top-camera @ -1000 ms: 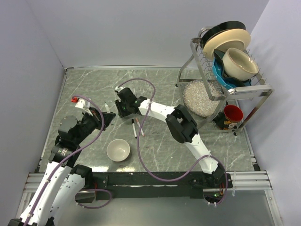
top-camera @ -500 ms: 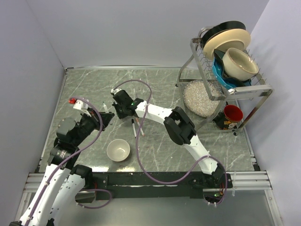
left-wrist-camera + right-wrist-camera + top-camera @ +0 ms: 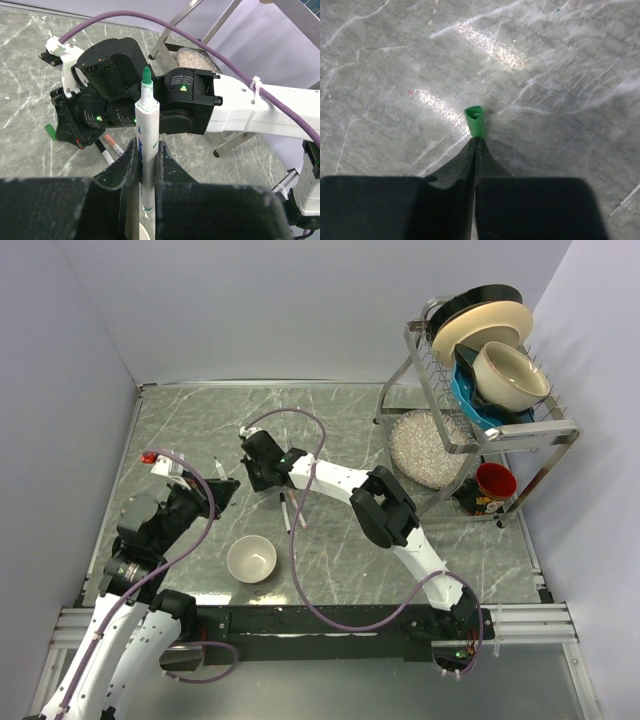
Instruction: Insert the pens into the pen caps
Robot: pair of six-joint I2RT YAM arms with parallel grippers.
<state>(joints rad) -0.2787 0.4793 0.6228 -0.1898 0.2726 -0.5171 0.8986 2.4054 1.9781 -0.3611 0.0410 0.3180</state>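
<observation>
The left gripper point(image 3: 146, 148) held the green-tipped pen point(image 3: 146, 112) upright over the marbled grey table point(image 3: 200, 420), its jaws clamped on the white barrel, the green tip clear above the fingers. Directly behind that tip, in the left wrist view, stood the black body of the right gripper point(image 3: 476, 141), which filled the space between the pen and the table's far side. The right gripper's fingers were pressed together, with the green cap point(image 3: 475, 120) just beyond their tips. The cap's open mouth pointed away from the fingers, and its far end sat low against the tabletop, left of centre. From the left wrist, the cap showed only as a small green stub at the lower left of the right gripper, well off the line of the pen's tip.

A purple cable point(image 3: 125, 15) arched over the right arm. Just beside that gripper, on its near side, a dark-ended pen point(image 3: 103, 149) and a red-ended pen point(image 3: 114, 145) lay side by side on the table, capped. A white bowl point(image 3: 236, 552) stood near the front edge, between the two arms. At the far right, apart from the work, a wire dish rack point(image 3: 560, 426) carried stacked plates and bowls, with a clear textured plate point(image 3: 418, 448) and a red cup point(image 3: 494, 480) beneath it.
</observation>
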